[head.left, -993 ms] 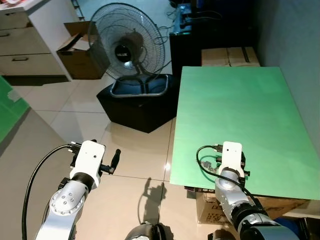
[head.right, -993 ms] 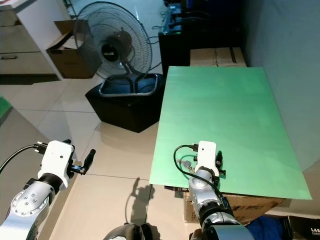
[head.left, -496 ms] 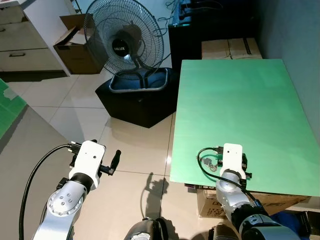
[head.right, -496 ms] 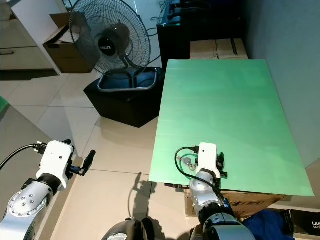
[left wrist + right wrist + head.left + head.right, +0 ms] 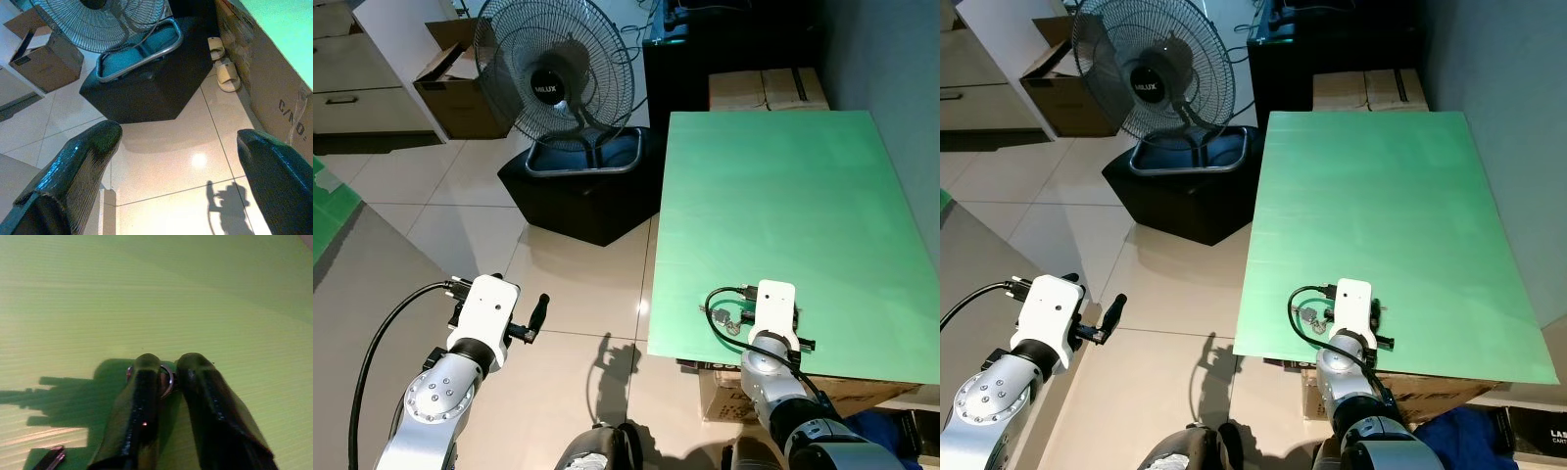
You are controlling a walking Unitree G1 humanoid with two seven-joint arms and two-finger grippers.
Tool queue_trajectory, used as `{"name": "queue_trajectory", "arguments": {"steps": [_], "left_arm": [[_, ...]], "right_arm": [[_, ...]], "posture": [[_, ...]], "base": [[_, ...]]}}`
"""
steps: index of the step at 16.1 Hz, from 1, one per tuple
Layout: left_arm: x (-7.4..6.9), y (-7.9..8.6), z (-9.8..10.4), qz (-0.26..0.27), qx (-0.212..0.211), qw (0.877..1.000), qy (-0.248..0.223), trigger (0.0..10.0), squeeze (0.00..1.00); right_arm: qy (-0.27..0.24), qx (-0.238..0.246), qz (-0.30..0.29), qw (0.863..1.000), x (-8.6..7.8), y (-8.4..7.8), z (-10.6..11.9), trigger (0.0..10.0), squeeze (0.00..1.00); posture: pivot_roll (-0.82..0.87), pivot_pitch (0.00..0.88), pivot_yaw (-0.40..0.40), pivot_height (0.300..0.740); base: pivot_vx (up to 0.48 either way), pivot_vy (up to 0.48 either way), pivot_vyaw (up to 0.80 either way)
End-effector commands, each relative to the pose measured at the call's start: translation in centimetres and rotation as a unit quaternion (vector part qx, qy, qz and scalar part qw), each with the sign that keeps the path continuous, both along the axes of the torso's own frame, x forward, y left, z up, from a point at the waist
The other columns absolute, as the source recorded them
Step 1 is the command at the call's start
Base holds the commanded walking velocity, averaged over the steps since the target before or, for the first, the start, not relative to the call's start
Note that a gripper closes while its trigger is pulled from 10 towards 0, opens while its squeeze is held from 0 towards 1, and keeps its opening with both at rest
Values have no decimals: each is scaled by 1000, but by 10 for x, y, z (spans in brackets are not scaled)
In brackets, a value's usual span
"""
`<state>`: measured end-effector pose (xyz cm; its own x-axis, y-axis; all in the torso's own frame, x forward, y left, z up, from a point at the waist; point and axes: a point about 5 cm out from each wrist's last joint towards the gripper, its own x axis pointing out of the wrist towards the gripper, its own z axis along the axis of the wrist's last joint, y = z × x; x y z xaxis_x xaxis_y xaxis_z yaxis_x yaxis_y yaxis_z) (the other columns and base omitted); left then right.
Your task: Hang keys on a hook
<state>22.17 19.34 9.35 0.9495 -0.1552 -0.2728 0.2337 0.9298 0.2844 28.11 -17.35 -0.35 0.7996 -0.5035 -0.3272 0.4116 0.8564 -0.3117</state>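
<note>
My green desk [image 5: 783,206] sits beside a black pedestal fan [image 5: 558,78]. Near the desk's front edge, my right pincer [image 5: 166,377] is slightly open at the keys' ring [image 5: 167,380]; my left pincer [image 5: 171,166] hangs spread wide over the tiled floor [image 5: 460,215].
</note>
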Motion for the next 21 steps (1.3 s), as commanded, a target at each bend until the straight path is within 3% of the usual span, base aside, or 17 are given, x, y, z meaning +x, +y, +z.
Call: {"name": "queue_trajectory", "arguments": {"steps": [1, 3, 7, 8, 9, 11, 15, 16, 17, 21], "left_arm": [[-1, 4, 3, 3, 6, 1000, -1, 10000, 0], [-1, 4, 3, 1, 6, 1000, 0, 10000, 0], [4, 0, 3, -5, 1, 1000, -1, 10000, 0], [9, -5, 2, -8, -5, 1000, -4, 10000, 0], [9, -5, 2, -8, -5, 1000, -4, 10000, 0], [16, -13, 0, -14, -15, 1000, -6, 10000, 0], [19, -18, -1, -19, -20, 1000, -6, 10000, 0], [19, -18, -1, -19, -20, 1000, -7, 10000, 0], [20, -18, -1, -18, -20, 1000, -8, 10000, 0], [18, -17, -1, -16, -18, 1000, -7, 10000, 0]], "right_arm": [[29, 19, -10, 999, -12, 3, -12, 0, 0], [28, 23, -12, 999, -13, 3, -13, 0, 0], [-32, 17, -5, 999, 2, 8, 5, 0, 0], [-81, -2, 10, 997, 12, 12, 22, 0, 0], [-81, -2, 10, 997, 12, 12, 22, 0, 0], [-138, -24, 36, 989, 19, 19, 42, 0, 0], [-145, -27, 32, 989, 19, 19, 48, 0, 0], [-135, -25, 25, 990, 18, 17, 45, 6706, 0], [-119, -17, 14, 993, 15, 13, 40, 10000, 1000], [-86, 0, 5, 996, 11, 2, 27, 10000, 1000]], "posture": [[-56, 170, 193, 713], [-58, 177, 197, 713], [-78, 176, 198, 713], [-102, 167, 199, 713], [-102, 167, 199, 713], [-134, 161, 199, 713], [-147, 159, 199, 713], [-147, 159, 199, 713], [-142, 158, 197, 713], [-134, 161, 196, 713]], "base": [[0, 0, 0], [0, 0, 0], [0, 0, 0], [0, 0, 0], [0, 0, 0], [0, 0, 0], [0, 0, 0], [0, 0, 0], [0, 0, 0], [0, 0, 0]]}}
